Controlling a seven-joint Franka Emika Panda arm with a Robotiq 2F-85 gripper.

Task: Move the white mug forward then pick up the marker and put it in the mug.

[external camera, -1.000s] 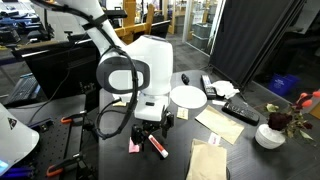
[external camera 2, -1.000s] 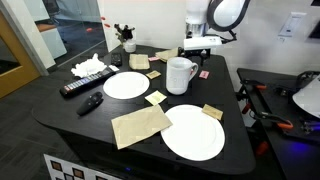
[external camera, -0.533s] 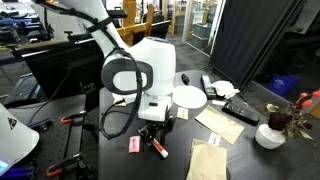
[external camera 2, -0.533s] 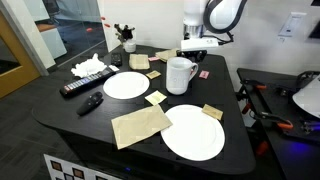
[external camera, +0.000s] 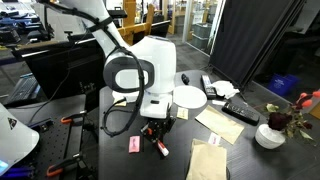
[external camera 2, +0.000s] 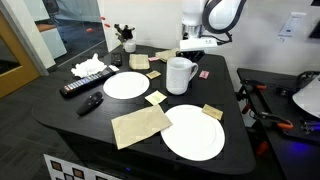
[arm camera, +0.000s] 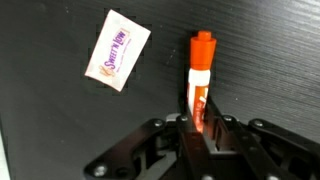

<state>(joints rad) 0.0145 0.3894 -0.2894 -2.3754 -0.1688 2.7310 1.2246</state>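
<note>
Jaws are pinching the marker (arm camera: pixel 200 80) by its middle, closed narrow around the barrel. It is lying flat on the desk (arm camera: pixel 60 130), long axis pointing straight away from the wrist. The white mug (external camera 2: pixel 180 74) is standing upright just beside.

Even, soft indoor light fell on the dark surface (external camera 2: pixel 70 120) in both exterior views, and shadows were faint. The wrist view was dimmer and slightly blurred, with the marker (arm camera: pixel 200 70) overbright.
</note>
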